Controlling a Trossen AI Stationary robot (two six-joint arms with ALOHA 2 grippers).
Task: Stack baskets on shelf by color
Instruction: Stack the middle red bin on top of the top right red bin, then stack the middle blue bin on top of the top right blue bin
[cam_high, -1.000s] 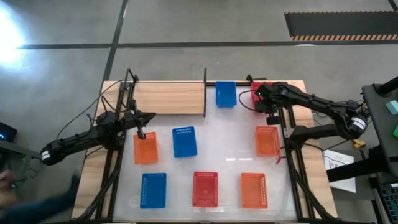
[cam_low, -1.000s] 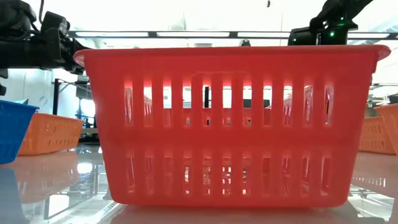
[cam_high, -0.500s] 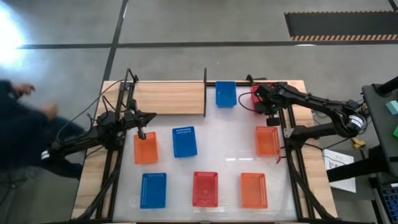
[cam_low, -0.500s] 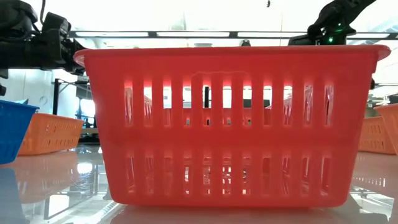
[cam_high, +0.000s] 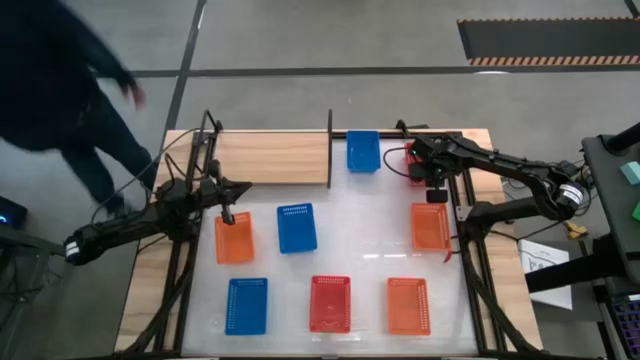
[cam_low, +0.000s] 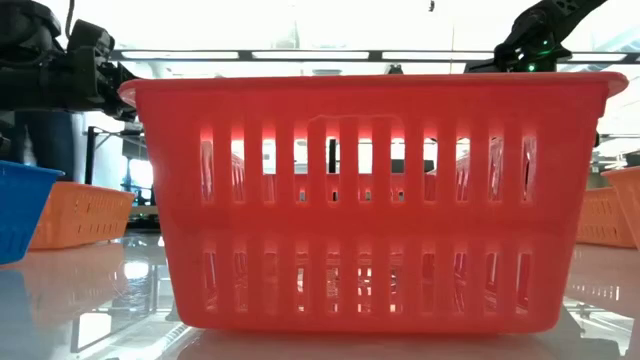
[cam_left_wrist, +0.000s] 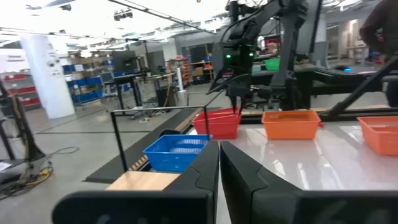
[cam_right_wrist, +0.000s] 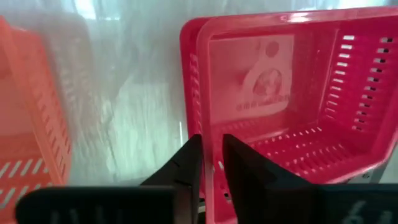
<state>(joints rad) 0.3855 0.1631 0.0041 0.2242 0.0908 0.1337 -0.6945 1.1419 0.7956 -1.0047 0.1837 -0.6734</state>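
Nearest in the low view, a red basket stands on the white table among blue and orange ones awaiting sorting. The left gripper, fingers pressed together and empty, waits over an orange basket. Farther back, past the bare wooden shelf and a blue basket, the right gripper straddles the rim of another red basket at the far right corner with fingers slightly parted, probably letting go.
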